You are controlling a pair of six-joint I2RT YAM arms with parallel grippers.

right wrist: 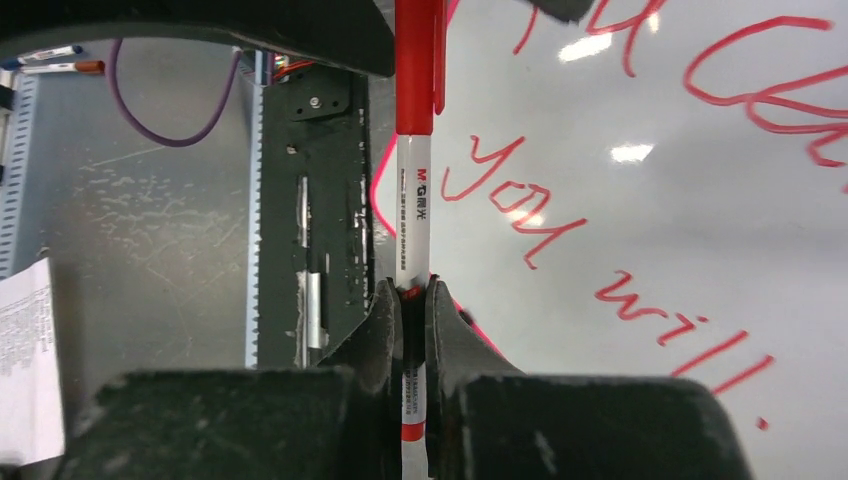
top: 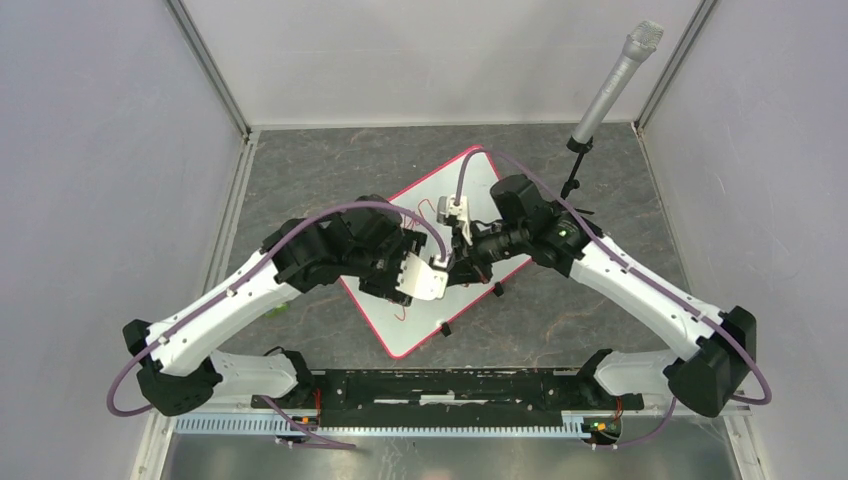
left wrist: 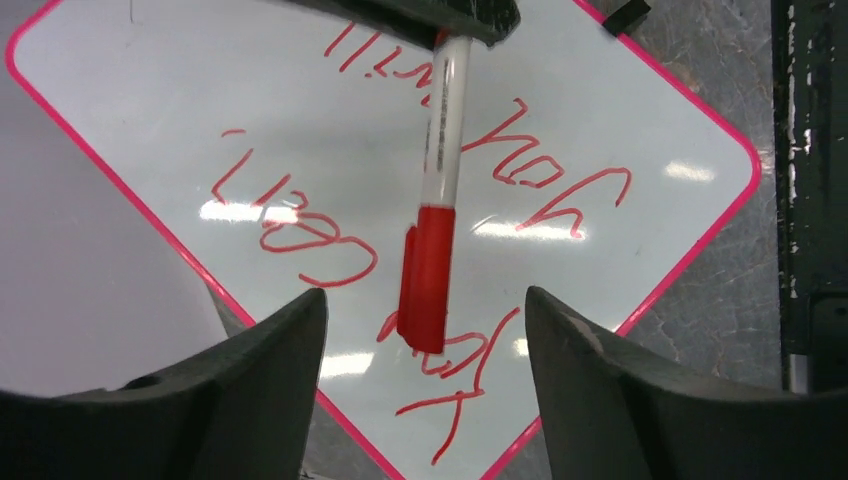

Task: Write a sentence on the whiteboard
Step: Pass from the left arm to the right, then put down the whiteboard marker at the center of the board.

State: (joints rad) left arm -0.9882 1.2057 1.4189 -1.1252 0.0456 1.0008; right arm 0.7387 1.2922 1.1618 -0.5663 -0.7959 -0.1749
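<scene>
Right pincer (right wrist: 413, 290) is pressed tight on the white barrel of a red-capped marker (right wrist: 411, 215), holding it well above the board. Left pincer (left wrist: 425, 295) is spread wide, with one dark finger on each side of the marker's red cap, neither touching it. Beneath both, a large white whiteboard (left wrist: 150, 90) with a thin pink-red frame lies flat and cornerwise on the grey marbled bench (top: 330, 170). It bears a red handwritten sentence (left wrist: 540, 180) in two lines: "You can, you will."

- Bright, even overhead light is filling every view.
- Glare patches are shining off the whiteboard (left wrist: 150, 90).
- Fingers (left wrist: 250, 400) of the left claw (left wrist: 422, 305) are looking slightly soft.
</scene>
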